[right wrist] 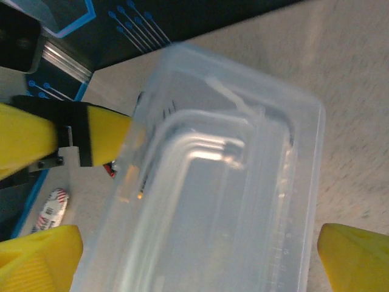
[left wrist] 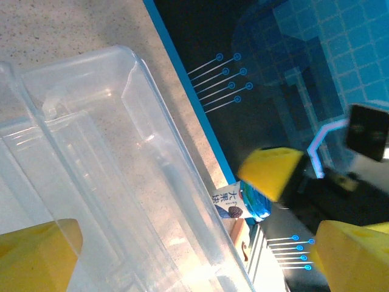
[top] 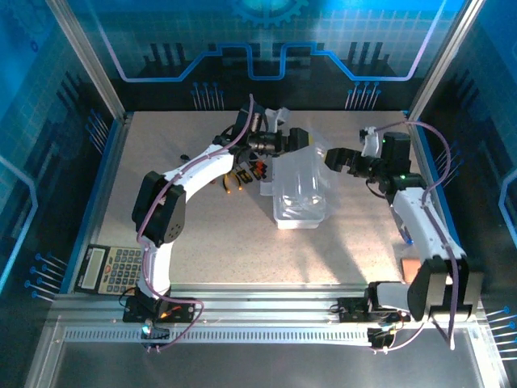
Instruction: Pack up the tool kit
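Note:
The clear plastic case [top: 300, 192] lies open in the middle of the table, with nothing visible inside it. Several small hand tools [top: 241, 175] with red, yellow and black handles are piled just left of it. My left gripper [top: 296, 139] hovers over the case's far left corner, open. In the left wrist view its yellow fingers [left wrist: 37, 255] stand wide apart over the case [left wrist: 91, 176]. My right gripper [top: 338, 159] is at the case's far right side, open. Its fingertips [right wrist: 355, 258] straddle the case [right wrist: 231, 201] without touching it. A red tool tip [right wrist: 109, 168] shows beside the case.
A grey calculator [top: 113, 268] lies at the near left edge. A small blue and white packet [left wrist: 236, 204] and an orange block [top: 409, 267] sit near the right edge. Blue enclosure walls ring the table. The two grippers are close together over the case's far end.

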Tool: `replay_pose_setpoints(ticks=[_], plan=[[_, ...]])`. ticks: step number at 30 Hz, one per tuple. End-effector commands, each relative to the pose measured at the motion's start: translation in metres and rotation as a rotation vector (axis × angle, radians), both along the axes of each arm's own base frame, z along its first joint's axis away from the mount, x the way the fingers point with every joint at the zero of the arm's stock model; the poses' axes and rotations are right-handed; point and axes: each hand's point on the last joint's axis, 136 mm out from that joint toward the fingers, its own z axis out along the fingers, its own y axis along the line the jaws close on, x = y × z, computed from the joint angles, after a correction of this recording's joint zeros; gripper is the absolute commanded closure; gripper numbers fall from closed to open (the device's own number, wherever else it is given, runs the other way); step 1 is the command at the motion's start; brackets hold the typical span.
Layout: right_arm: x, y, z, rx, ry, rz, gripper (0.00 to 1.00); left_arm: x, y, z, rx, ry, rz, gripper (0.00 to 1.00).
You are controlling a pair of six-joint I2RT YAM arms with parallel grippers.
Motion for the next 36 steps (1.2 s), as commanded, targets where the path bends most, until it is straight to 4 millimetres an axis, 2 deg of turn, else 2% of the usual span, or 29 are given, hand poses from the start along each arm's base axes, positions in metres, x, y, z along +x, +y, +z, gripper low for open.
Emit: replay_pose_setpoints(ticks=[1, 3, 7, 13, 19, 29, 32, 36], plan=[[-0.027, 0.004, 0.01, -0.25, -0.003, 0.044, 0.0, -0.002, -0.012, 0.025, -0.042, -0.047, -0.043, 0.01], [-0.037, 0.014, 0.016, -0.342, -0.007, 0.073, 0.0, -0.001, -0.016, 0.029, -0.047, -0.054, -0.05, 0.01], [-0.05, 0.025, 0.012, -0.514, 0.018, 0.079, 0.0, 0.0, -0.022, 0.033, -0.052, -0.059, -0.061, 0.01], [-0.056, 0.03, 0.0, -0.703, 0.059, 0.048, 0.0, -0.001, -0.029, 0.034, -0.056, -0.058, -0.075, 0.01], [-0.058, 0.046, -0.012, -0.74, 0.085, 0.077, 0.0, 0.0, -0.032, 0.034, -0.06, -0.06, -0.078, 0.0], [-0.052, 0.05, -0.035, -0.752, 0.146, 0.072, 0.0, 0.0, -0.033, 0.037, -0.054, -0.068, -0.084, 0.01], [-0.052, 0.051, -0.035, -0.735, 0.148, 0.072, 0.07, 0.0, -0.03, 0.035, -0.036, -0.074, -0.081, 0.01], [-0.051, 0.05, -0.032, -0.717, 0.146, 0.063, 0.23, 0.003, -0.023, 0.035, -0.021, -0.079, -0.07, 0.01]])
